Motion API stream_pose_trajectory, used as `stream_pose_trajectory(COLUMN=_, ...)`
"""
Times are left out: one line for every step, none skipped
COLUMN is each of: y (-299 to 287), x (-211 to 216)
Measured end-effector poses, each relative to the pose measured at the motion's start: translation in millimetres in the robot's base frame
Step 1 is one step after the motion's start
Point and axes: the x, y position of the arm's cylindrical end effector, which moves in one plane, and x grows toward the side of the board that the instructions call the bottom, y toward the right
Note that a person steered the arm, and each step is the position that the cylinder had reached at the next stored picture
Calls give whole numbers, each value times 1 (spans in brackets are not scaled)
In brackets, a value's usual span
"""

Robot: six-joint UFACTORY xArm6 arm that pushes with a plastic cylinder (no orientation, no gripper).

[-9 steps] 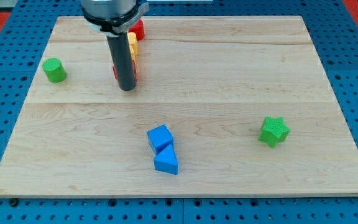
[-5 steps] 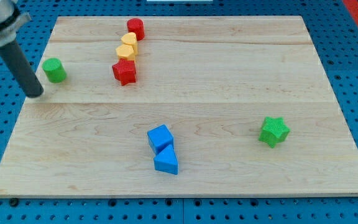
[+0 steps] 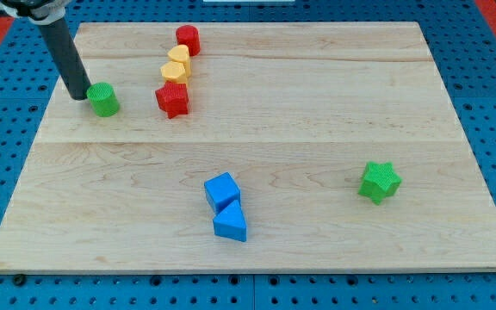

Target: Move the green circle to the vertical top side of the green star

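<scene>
In the one camera view, my tip (image 3: 79, 95) stood on the wooden board (image 3: 317, 103) near its left edge, touching or just beside the left side of the green circle (image 3: 103, 100). I carried no claw, only the dark rod, so there was nothing to clench or release. The green star (image 3: 379, 182) lay well apart, far toward the view's right and lower down. Near the top, a red circle (image 3: 187, 40), two yellow blocks (image 3: 176, 65) and a red star (image 3: 172, 100) formed a short line. A blue cube (image 3: 221, 190) touched a blue triangle (image 3: 230, 224) near the bottom centre.
</scene>
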Motion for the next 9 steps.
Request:
stream_pose_trajectory(y=5, x=1)
stream_pose_trajectory(y=10, x=-11)
stream_pose_trajectory(y=25, x=-16)
stream_pose_trajectory(y=26, x=24)
stream_pose_trajectory(y=56, x=43)
stream_pose_trajectory(y=88, x=54)
stream_pose_trajectory(y=98, x=61)
stream_pose_trajectory(y=80, x=65)
stream_pose_trajectory(y=65, x=97)
